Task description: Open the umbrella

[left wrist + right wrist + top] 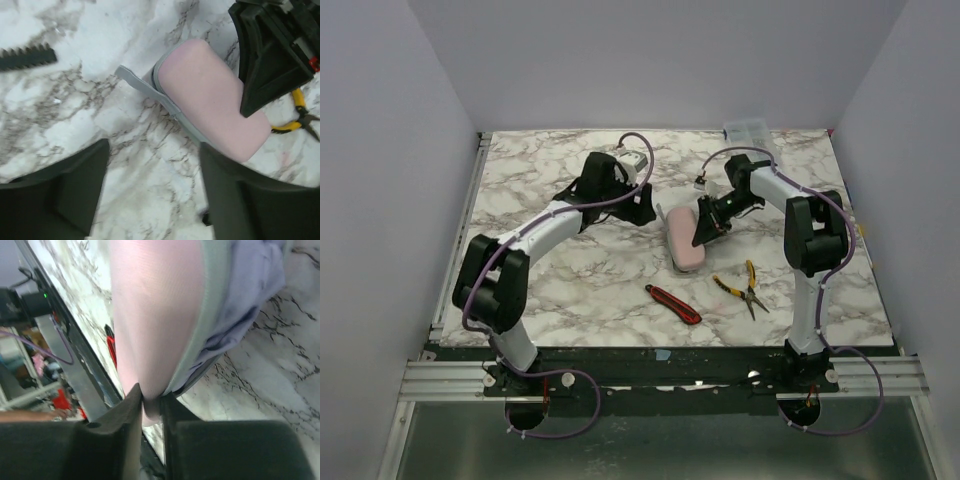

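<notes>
The folded umbrella (682, 245), pale pink with a grey strap (145, 85), lies on the marble table near its middle. My right gripper (705, 228) comes down on its right side. In the right wrist view it (151, 400) is shut on a fold of the umbrella's pink fabric (155, 315), with lavender cloth bunched beside it. My left gripper (642, 207) hovers at the umbrella's far left end. Its jaws (152, 165) stand open over bare marble with nothing between them, and the umbrella (210, 95) lies just beyond the right finger (230, 180).
Yellow-handled pliers (745, 287) lie right of the umbrella and a red utility knife (672, 303) lies in front of it. A clear plastic box (747, 130) stands at the table's back edge. White walls close in the table on three sides.
</notes>
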Robot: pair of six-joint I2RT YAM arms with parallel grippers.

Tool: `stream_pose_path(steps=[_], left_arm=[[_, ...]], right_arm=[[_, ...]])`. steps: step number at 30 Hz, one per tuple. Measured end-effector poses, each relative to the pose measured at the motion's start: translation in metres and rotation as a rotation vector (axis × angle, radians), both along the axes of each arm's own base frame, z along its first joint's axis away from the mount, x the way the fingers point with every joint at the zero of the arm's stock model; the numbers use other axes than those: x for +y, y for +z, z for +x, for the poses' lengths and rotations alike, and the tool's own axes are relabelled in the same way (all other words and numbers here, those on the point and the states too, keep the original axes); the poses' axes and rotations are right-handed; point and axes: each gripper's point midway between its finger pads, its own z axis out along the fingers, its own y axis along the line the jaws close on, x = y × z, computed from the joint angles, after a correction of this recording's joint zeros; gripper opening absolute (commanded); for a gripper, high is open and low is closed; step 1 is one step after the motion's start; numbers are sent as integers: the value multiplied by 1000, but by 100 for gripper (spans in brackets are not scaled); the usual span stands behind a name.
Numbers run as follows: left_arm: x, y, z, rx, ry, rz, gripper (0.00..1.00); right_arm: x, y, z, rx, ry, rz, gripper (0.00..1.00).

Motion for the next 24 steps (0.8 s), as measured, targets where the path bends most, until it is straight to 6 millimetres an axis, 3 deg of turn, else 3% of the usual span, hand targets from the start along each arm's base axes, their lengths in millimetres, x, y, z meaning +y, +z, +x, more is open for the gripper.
stream_pose_path(steps=[1,2,5,10,15,19,24], left_arm=[[5,11,0,-39,1,8,98],[8,16,-1,-59,2,11,98],[27,44,-6,-151,12,44,98],[64,84,-6,-267,92,80,98],[107,113,-24,-377,208,121,98],[121,119,-34,-410,234,133,98],[133,104,-41,-381,255,151,98]], right_arm=[[1,0,2,1,-10,0,41],[2,0,3,2,-19,0,49],[1,-4,12,-17,-44,-19,58],[1,2,22,-62,-68,-22,61],[3,23,27,-119,-75,0,62],[6,33,26,-130,-73,29,62],[8,32,20,-91,-69,51,60]])
